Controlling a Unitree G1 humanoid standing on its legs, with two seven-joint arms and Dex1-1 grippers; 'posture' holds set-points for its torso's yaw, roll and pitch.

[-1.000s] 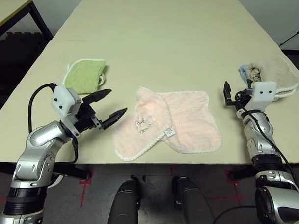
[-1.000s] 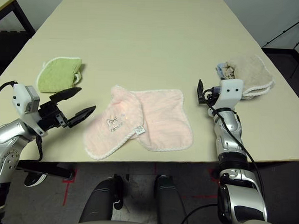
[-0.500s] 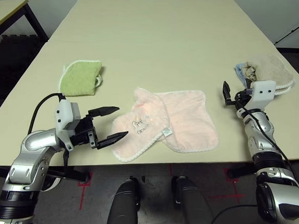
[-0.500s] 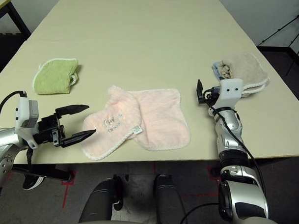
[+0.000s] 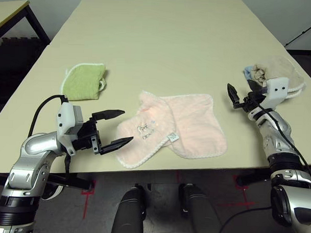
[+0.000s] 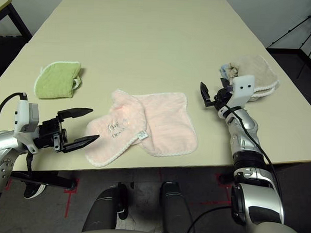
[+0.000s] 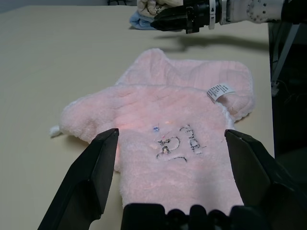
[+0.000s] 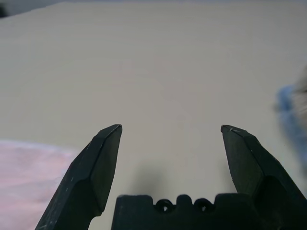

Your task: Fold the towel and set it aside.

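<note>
The pale pink towel (image 5: 173, 128) lies crumpled near the table's front edge, its left part folded over and showing a dark embroidered mark (image 7: 178, 143) and a white tag (image 7: 219, 91). My left gripper (image 5: 116, 128) hovers open just left of the towel's front left corner, pointing at it. The right gripper (image 5: 234, 97) is open a little above the table, just right of the towel's back right corner, with nothing between its fingers (image 8: 103, 158).
A small green cloth (image 5: 84, 81) lies at the left of the table (image 5: 163, 40). A beige-and-blue cloth bundle (image 5: 273, 72) sits at the right edge, behind my right wrist. Another table corner (image 5: 11, 9) stands at far left.
The left gripper dropped and moved towards the front edge a second ago, then held still. The right gripper has tilted and shifted slightly left towards the towel.
</note>
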